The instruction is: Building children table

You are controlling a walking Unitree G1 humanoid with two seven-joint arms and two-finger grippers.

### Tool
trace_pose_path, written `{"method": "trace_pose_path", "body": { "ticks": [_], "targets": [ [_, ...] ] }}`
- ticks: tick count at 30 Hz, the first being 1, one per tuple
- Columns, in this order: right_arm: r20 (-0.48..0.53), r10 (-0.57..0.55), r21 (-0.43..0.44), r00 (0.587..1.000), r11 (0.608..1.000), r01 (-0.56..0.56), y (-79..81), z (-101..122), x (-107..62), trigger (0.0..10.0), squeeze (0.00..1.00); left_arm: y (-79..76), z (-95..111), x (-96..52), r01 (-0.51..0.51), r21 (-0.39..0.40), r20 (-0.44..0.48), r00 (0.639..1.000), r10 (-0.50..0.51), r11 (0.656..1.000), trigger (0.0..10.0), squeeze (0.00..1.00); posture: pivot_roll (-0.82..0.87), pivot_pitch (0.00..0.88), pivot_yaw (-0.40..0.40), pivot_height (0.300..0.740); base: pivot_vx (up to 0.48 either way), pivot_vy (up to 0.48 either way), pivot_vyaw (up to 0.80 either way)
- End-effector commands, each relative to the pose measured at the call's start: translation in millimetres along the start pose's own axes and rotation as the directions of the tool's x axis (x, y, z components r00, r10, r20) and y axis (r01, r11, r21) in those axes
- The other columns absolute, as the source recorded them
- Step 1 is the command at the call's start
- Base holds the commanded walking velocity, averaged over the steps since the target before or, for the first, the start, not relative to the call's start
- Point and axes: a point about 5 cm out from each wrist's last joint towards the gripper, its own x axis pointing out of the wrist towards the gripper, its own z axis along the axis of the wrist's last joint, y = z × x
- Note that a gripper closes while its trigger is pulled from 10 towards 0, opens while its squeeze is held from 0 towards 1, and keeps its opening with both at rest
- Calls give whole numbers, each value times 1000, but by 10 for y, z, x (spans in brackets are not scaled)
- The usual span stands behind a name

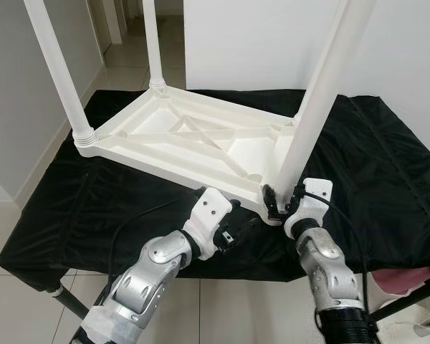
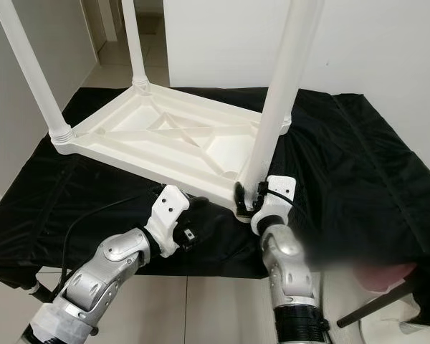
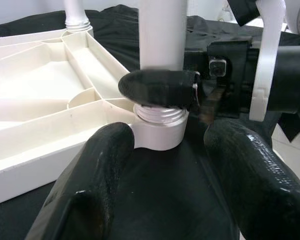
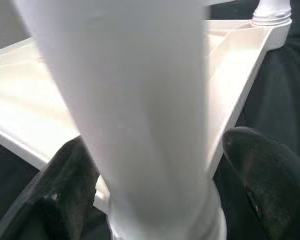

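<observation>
Currently: upturned white plastic tabletop (image 1: pixel 193 140) on black-draped worktop; my right gripper (image 1: pixel 283 198) is open around the white tubular leg (image 1: pixel 312 107) at its near-right corner socket, left gripper (image 1: pixel 233 233) open nearby; next, likely twisting it tight.

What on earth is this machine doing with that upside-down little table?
The robot is putting together a white children's table, which lies upside down on a black cloth. Its right gripper is open around the base of the nearest leg, right where it screws into the corner socket. The left gripper waits open just beside that corner. Three more legs already stand in the other corners.
</observation>
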Motion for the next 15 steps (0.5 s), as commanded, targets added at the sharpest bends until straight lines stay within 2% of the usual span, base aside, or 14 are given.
{"method": "trace_pose_path", "body": {
  "ticks": [1,2,3,5,6,9,11,15],
  "targets": [
    [-2,40,-6,999,999,-40,-34,-16,-9,10000,0,-56,-11,-13,70,5,-10,997,-70,998,10000,0,-44,20,6,740,0,0,0],
    [-5,109,-56,994,993,-109,-109,12,-15,10000,0,-61,-17,-14,73,5,-13,997,-73,997,10000,0,-46,20,7,740,0,0,0],
    [-5,109,-56,994,993,-109,-109,12,-15,10000,0,-61,-17,-14,73,5,-13,997,-73,997,10000,0,-46,20,7,740,0,0,0],
    [-27,216,-151,976,964,-218,-228,68,-1,10000,0,-71,-18,-3,81,9,-15,997,-81,997,10000,0,-50,18,9,740,0,0,0],
    [-27,216,-151,976,964,-218,-228,68,-1,10000,0,-71,-18,-3,81,9,-15,997,-81,997,10000,0,-50,18,9,740,0,0,0],
    [-75,294,-198,953,932,-303,-332,98,66,10000,0,-80,-11,14,89,14,-13,996,-89,996,10000,0,-52,17,8,740,0,0,0],
    [-99,350,-223,932,905,-363,-345,112,95,10000,0,-79,-8,15,88,15,-12,996,-88,996,10000,0,-51,17,7,740,0,0,0],
    [-122,401,-222,908,881,-419,-324,114,127,10000,0,-73,-4,17,86,16,-11,996,-86,996,10000,0,-48,19,5,740,0,0,0]
  ]
}}
